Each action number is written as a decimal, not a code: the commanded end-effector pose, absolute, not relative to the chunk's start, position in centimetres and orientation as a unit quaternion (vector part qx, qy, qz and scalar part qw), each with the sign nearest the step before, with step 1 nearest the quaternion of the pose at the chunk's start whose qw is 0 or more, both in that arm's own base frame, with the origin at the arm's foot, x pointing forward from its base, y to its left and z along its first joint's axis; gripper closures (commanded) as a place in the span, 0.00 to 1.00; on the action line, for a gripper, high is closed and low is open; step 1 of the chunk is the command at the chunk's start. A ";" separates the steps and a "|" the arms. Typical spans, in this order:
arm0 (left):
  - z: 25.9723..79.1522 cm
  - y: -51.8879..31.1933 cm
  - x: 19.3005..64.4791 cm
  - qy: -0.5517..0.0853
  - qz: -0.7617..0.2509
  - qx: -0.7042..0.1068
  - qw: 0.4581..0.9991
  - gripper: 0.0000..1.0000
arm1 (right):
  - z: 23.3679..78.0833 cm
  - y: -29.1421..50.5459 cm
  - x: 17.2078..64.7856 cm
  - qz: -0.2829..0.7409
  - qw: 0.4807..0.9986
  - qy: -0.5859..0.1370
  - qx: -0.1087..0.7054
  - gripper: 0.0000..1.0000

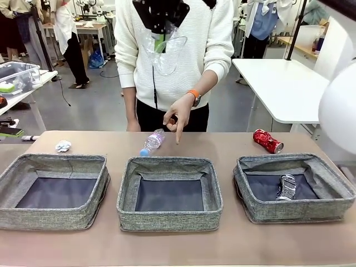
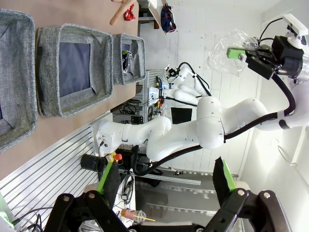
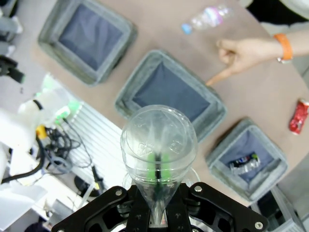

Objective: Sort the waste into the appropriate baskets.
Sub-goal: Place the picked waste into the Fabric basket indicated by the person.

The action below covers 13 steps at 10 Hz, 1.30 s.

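My right gripper [image 1: 160, 40] hangs high over the table's far middle, shut on a clear plastic cup [image 1: 166, 53]. In the right wrist view the cup [image 3: 158, 142] sits mouth-down between that gripper's [image 3: 157, 174] fingers, above the middle basket [image 3: 126, 96]. Three grey baskets stand in a row: left [image 1: 53, 159], middle [image 1: 167, 162], right [image 1: 295, 158]. A crushed silver can [image 1: 286, 187] lies in the right one. Behind them lie a paper ball [image 1: 63, 146], a clear bottle [image 1: 152, 141] and a red can [image 1: 268, 141]. My left gripper [image 2: 166, 176] is open and empty, off the table.
The person stands at the far side, one hand [image 1: 178, 118] pointing a finger down at the table beside the bottle, behind the middle basket. My right arm's white body [image 1: 340, 105] fills the right edge. Bare table runs in front of the baskets.
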<state>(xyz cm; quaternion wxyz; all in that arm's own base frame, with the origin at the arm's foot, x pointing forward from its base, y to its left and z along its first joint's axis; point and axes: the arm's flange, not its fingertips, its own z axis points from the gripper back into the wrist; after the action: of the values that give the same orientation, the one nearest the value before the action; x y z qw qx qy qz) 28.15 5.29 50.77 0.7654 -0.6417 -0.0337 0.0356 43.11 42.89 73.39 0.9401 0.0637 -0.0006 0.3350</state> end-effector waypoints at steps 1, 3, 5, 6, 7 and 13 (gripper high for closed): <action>50.9 5.3 28.1 -0.042 0.027 -0.648 0.760 0.00 | 62.4 37.5 34.7 0.351 0.930 -0.028 0.106 0.98; 50.9 5.3 28.1 -0.042 0.027 -0.648 0.760 0.00 | 58.1 35.6 32.2 0.346 0.927 -0.042 0.140 0.98; 50.9 5.3 28.1 -0.042 0.027 -0.648 0.760 0.00 | 54.2 32.8 29.5 0.317 0.914 0.135 0.212 0.98; 50.9 5.3 28.1 -0.042 0.027 -0.648 0.760 0.00 | 52.9 31.8 28.0 0.302 0.898 0.244 0.208 0.98; 50.9 5.3 28.1 -0.042 0.027 -0.648 0.760 0.00 | 52.4 31.4 26.9 0.314 0.888 0.257 0.215 0.98; 50.9 5.3 28.1 -0.042 0.027 -0.648 0.760 0.00 | 48.8 29.3 27.0 0.283 0.942 0.032 0.180 0.98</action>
<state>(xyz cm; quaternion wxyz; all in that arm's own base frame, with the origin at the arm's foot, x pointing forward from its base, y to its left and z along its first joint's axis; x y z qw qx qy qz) 28.15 5.30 50.81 0.7653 -0.6418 -0.0342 0.0354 29.47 31.22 52.48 0.9342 0.1772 0.1135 0.2880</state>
